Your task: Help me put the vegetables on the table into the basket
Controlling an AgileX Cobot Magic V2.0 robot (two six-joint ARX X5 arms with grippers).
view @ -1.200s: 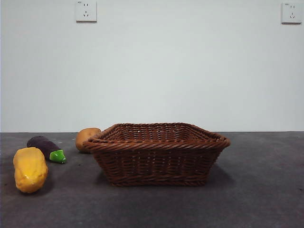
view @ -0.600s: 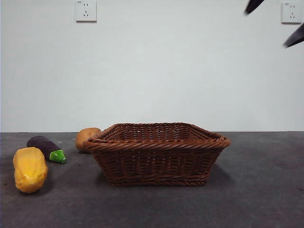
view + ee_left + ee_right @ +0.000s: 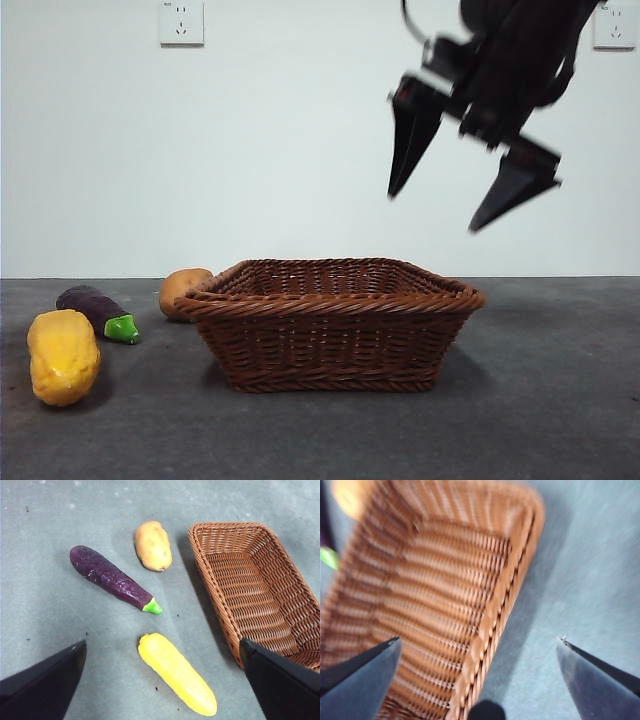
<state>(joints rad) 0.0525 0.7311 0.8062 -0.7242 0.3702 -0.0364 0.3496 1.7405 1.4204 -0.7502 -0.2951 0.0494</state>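
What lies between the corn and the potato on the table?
In the left wrist view, the eggplant's green-capped end lies between the corn and the potato, touching neither; bare table shows around it.

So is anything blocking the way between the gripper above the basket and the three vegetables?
Nothing visible does. The right gripper hangs open above the basket, while the corn, eggplant and potato lie uncovered on the table to the left of the basket.
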